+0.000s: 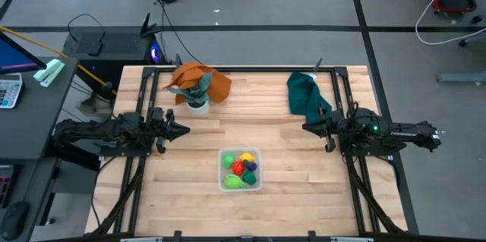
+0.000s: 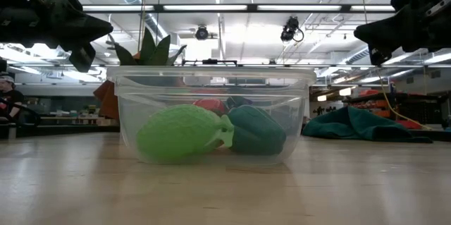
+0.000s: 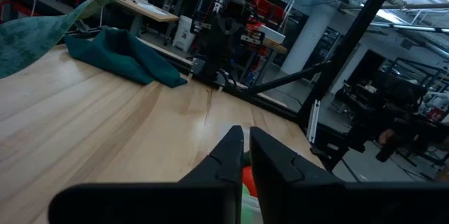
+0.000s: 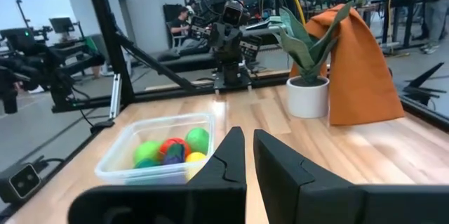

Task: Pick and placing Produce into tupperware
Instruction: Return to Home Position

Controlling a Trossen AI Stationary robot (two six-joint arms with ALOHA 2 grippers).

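Note:
The clear tupperware (image 1: 241, 170) sits on the table near its front middle. It holds several produce pieces: green, yellow, red and purple (image 1: 243, 168). In the low view a light green piece (image 2: 182, 133) and a dark green piece (image 2: 257, 130) show through its wall. It also shows in the right wrist view (image 4: 158, 147). My left gripper (image 1: 184, 130) hovers at the table's left, shut and empty. My right gripper (image 1: 307, 127) hovers at the table's right, shut and empty. Both are clear of the table.
A small white pot with a plant (image 1: 197, 99) stands at the far left, with an orange cloth (image 1: 205, 81) behind it. A dark green cloth (image 1: 305, 94) lies at the far right. Bare wood lies between the grippers and in front of the tupperware.

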